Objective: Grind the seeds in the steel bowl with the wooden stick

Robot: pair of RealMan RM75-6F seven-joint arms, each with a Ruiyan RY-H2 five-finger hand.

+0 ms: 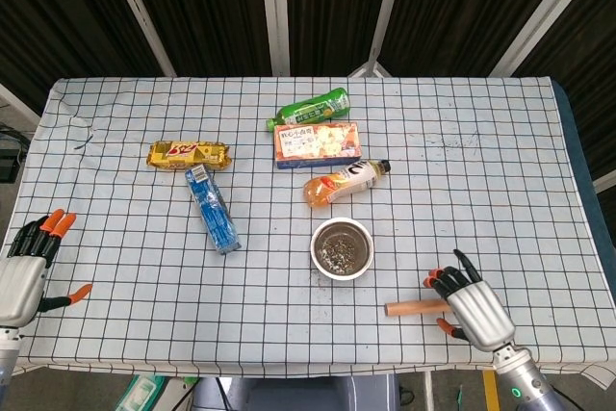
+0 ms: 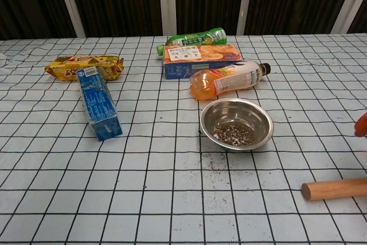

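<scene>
At the table's near-left corner the left hand (image 1: pixel 21 276) hovers with fingers spread, holding nothing, well apart from everything else. Toward the left half lie a yellow snack packet (image 1: pixel 189 153) and a blue biscuit pack (image 1: pixel 213 209); neither is in the way. Near the middle of the table the steel bowl (image 1: pixel 342 248) sits upright with the seeds (image 2: pixel 234 133) in its bottom, and an orange juice bottle (image 1: pixel 345 183) lies just beyond its far rim. If the bowl gets nudged, it could slide into that bottle or spill. Near the front edge, right of the bowl, the wooden stick (image 1: pixel 416 308) lies flat. The right hand (image 1: pixel 470 303) is over its right end, fingers apart, not yet closed round it. The stick is round, so a one-sided touch may roll it off the near edge.
</scene>
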